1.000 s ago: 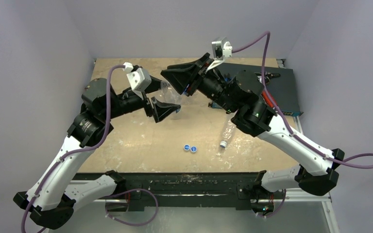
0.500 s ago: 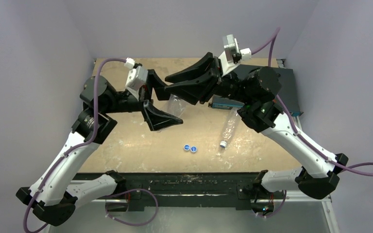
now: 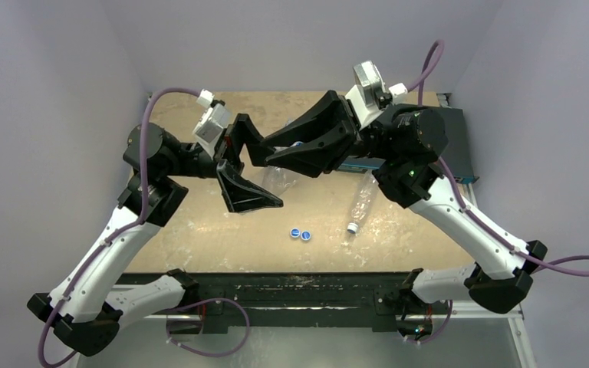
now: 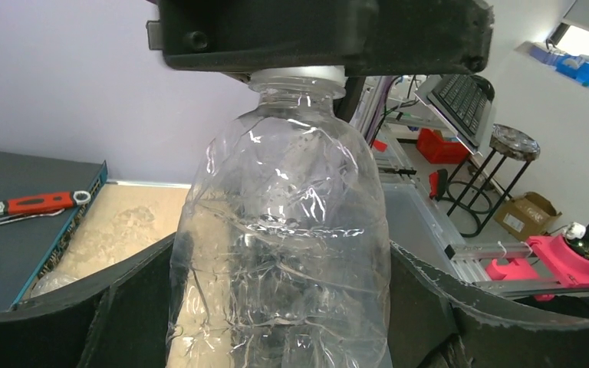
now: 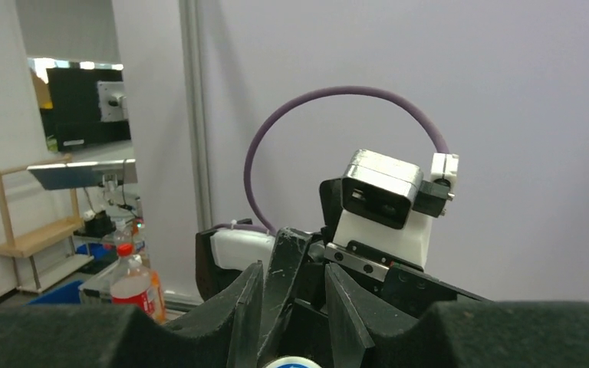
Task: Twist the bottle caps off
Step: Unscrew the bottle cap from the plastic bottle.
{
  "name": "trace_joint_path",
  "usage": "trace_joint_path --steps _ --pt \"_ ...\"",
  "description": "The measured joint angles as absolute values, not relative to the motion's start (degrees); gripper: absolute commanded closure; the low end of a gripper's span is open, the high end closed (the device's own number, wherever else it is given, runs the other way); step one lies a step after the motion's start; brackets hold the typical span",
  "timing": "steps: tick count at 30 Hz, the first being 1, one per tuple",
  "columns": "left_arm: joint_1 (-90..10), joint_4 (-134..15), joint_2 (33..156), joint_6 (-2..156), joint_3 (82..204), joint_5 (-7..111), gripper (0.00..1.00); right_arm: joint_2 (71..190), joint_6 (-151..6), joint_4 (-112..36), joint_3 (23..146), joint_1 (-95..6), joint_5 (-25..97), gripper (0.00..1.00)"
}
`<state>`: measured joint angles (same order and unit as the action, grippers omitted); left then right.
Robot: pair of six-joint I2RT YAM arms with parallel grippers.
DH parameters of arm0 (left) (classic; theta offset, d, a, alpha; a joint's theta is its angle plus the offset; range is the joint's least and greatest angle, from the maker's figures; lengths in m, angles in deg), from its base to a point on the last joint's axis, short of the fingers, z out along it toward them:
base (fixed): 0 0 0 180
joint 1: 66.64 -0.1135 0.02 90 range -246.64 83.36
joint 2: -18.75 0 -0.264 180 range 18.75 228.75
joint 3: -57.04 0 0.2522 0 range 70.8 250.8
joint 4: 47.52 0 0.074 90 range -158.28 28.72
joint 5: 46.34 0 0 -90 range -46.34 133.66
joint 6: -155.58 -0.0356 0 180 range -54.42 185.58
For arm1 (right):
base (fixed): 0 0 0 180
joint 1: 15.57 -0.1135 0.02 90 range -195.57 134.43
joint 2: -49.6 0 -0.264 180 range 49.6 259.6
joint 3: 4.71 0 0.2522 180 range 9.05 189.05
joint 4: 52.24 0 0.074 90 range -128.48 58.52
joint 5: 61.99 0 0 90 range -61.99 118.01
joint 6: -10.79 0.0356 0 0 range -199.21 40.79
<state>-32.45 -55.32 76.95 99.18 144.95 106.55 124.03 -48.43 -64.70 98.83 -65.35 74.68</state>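
Observation:
My left gripper [image 3: 255, 175] is shut on a clear, unlabelled, crinkled bottle [image 3: 280, 178] and holds it above the table. In the left wrist view the bottle [image 4: 284, 230] fills the gap between my left gripper's [image 4: 280, 314] black fingers. Its cap [image 4: 297, 75] sits under the right gripper's finger. My right gripper [image 3: 297, 147] is shut on that cap, which shows blue and white at the bottom of the right wrist view [image 5: 291, 363], between my right gripper's [image 5: 291, 349] fingers. Two loose blue caps [image 3: 301, 234] lie on the table. A second clear bottle [image 3: 360, 201] lies on its side, with a white cap [image 3: 350, 228].
A dark grey tray [image 3: 449, 134] stands at the back right of the wooden table [image 3: 199, 230]. It holds a red-handled wrench [image 4: 42, 202]. Grey walls close in the left, back and right sides.
Both grippers have swung toward the near side with the bottle between them. The right wrist has turned about the bottle's neck, and the bottle is tilted differently.

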Motion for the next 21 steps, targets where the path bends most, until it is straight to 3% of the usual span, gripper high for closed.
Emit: trace_joint_path --steps 1,3,5,10,21 --pt "-32.47 -55.65 76.99 99.01 144.93 106.47 1.0 124.03 -48.62 -64.24 98.83 -65.4 73.87 0.28" --pt "-32.49 -56.39 76.97 97.52 144.93 106.9 1.0 123.47 -49.3 -61.62 98.72 -65.53 69.17 0.12" --pt "-32.42 -57.77 76.58 95.27 144.93 106.29 1.0 122.88 -50.02 -59.54 98.44 -65.51 64.34 0.09" --pt "-32.1 -66.73 75.46 84.17 145.02 101.42 1.0 120.76 -53.8 -53.27 98.79 -68.19 47.67 0.06" --pt "-32.07 -73.55 71.33 68.65 144.91 77.94 1.0 118.42 -58.85 -41.1 99.75 -74.71 19.06 0.18"
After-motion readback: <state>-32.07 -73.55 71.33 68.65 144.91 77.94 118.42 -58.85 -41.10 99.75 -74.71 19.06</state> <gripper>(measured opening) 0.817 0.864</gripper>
